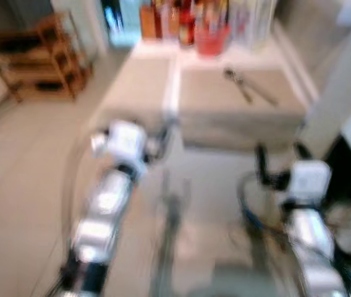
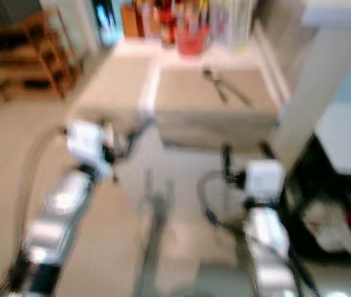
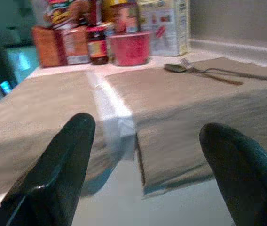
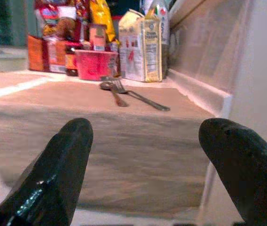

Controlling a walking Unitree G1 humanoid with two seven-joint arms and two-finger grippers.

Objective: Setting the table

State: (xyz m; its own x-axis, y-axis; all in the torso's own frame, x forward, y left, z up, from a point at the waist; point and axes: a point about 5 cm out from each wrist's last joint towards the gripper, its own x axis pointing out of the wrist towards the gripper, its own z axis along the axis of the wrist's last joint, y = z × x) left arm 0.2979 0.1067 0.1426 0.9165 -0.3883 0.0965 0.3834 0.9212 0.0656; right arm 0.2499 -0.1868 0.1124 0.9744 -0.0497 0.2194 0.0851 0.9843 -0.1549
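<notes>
The robot stands short of the table [image 1: 163, 55], and the blurred head views suggest the camera is in motion, so the step in hand is judged to be the approach, not a grasp. Two beige placemats lie on the table: the right placemat [image 1: 240, 102] and the left placemat [image 1: 135, 90], separated by a bare white strip. A spoon [image 4: 112, 92] and fork [image 4: 140, 98] rest together on the right placemat, toward its far edge. Beyond them, at the far end of the table, stand a red bowl [image 3: 129, 47], jars and food boxes [image 3: 164, 26]. The left gripper [image 3: 140, 165] hovers before the table's near edge with fingers spread wide and nothing between them. The right gripper [image 4: 145, 167] faces the right placemat, likewise spread and empty. The next move calls for closing on the table and reaching one gripper over the right placemat to the cutlery.
</notes>
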